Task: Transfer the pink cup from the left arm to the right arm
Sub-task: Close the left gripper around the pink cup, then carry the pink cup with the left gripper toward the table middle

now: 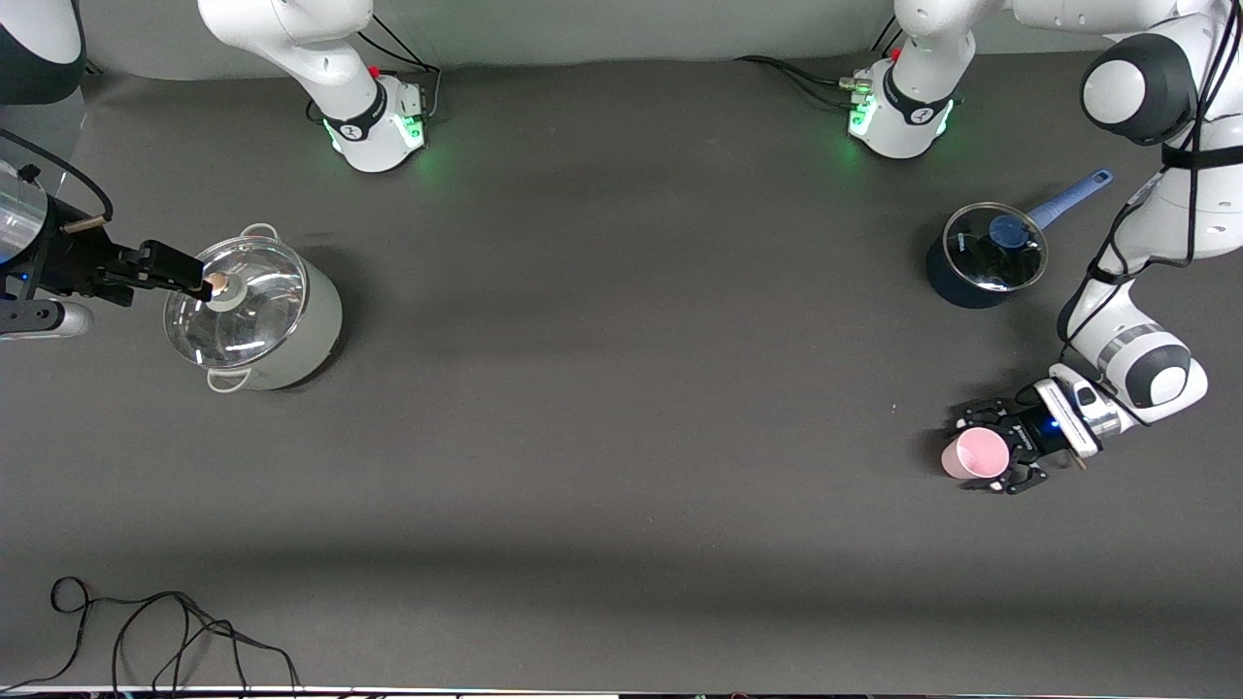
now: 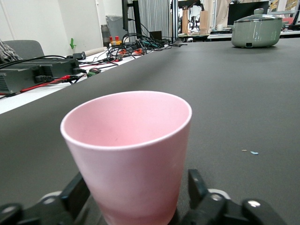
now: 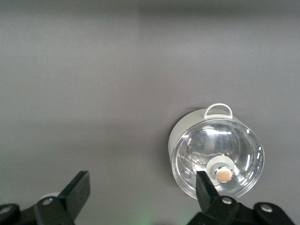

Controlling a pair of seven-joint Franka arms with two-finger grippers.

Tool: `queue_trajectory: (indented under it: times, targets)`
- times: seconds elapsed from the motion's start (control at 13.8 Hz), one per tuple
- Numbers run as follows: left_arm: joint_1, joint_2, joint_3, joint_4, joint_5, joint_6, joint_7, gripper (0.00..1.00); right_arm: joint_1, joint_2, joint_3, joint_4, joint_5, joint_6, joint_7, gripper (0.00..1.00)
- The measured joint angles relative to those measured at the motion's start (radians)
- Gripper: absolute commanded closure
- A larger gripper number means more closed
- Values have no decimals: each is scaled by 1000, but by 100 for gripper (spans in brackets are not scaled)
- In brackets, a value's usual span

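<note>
Pink cup [image 1: 975, 454] upright on the table [image 1: 621, 408] at the left arm's end, nearer the front camera than the blue saucepan [image 1: 986, 254], flanked by the spread fingers of the left gripper [image 1: 989, 452], contact not discernible, right gripper [image 1: 184, 275] held open over the grey-green pot [image 1: 254, 313] at the right arm's end.

Pale pink cup [image 1: 974, 453] [image 2: 129, 154], plain, handleless, upright, toward the left arm's end

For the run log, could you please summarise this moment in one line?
left gripper: around upright pink cup, fingers apart | right gripper: open, above grey pot | handover: not yet
</note>
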Motion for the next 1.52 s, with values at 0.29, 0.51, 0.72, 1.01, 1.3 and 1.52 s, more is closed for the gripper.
queue_trajectory:
  times: [0.29, 0.51, 0.72, 1.01, 1.3, 1.52]
  targets:
    - [0, 0, -4, -5, -12, 3, 2, 58, 0, 0, 0, 0, 0, 0, 0, 0]
    - [-1, -3, -25, -6, -41, 4, 0, 66, 0, 0, 0, 0, 0, 0, 0, 0]
    - [-2, -53, -133, -55, -105, 85, -8, 69, 0, 0, 0, 0, 0, 0, 0, 0]
    - [-6, -212, -399, -224, -321, 389, -9, 69, 0, 0, 0, 0, 0, 0, 1, 0]
    - [-16, -401, -652, -401, -549, 579, -9, 68, 0, 0, -1, 0, 0, -10, 103, 1]
    - [-15, -502, -823, -464, -700, 697, -9, 68, 3, 0, 7, 1, 13, -25, 282, 4]
